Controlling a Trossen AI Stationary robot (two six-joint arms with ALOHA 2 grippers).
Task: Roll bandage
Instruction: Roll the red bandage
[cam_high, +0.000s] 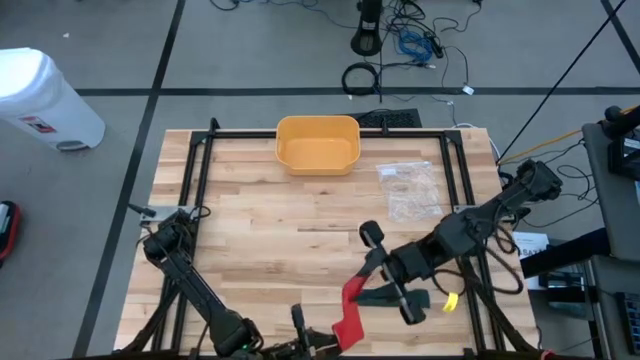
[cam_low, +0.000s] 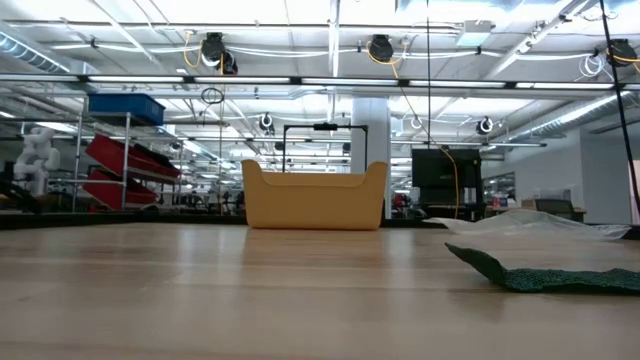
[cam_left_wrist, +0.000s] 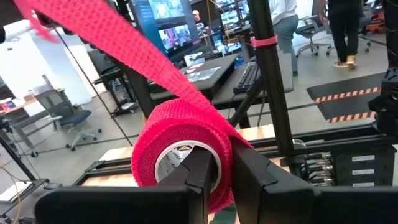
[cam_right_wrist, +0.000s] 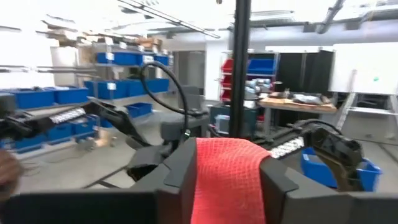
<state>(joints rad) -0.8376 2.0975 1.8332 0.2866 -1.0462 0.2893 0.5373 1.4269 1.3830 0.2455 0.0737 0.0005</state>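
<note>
A red bandage runs as a flat strip (cam_high: 352, 295) from my right gripper (cam_high: 378, 264) down to its roll (cam_left_wrist: 177, 155) at the table's near edge. My left gripper (cam_left_wrist: 224, 165) is shut on that roll; the strip (cam_left_wrist: 106, 34) leaves the roll's top and rises away, drawn straight. In the right wrist view the strip (cam_right_wrist: 227, 177) fills the gap between my right gripper's (cam_right_wrist: 227, 155) parted fingers, its broad face showing. Neither gripper appears in the low view. My left gripper has the roll's wall (cam_left_wrist: 219, 163) between its two fingers: one finger (cam_left_wrist: 200, 177) reaches into the white hollow core, the other (cam_left_wrist: 252, 180) lies outside. The roll is lifted clear of the table, its core facing the fingers. My right gripper's fingers (cam_right_wrist: 180, 171) flank the strip's two edges; whether they touch it, I cannot tell.
A yellow bin (cam_high: 317, 143) stands at the table's far edge, with a clear plastic bag (cam_high: 410, 188) to its right. A dark green pad (cam_low: 560, 275) lies under the right arm, and a small yellow thing (cam_high: 450, 300) is on that arm's cable. The table's middle and left are bare wood (cam_high: 260, 220).
</note>
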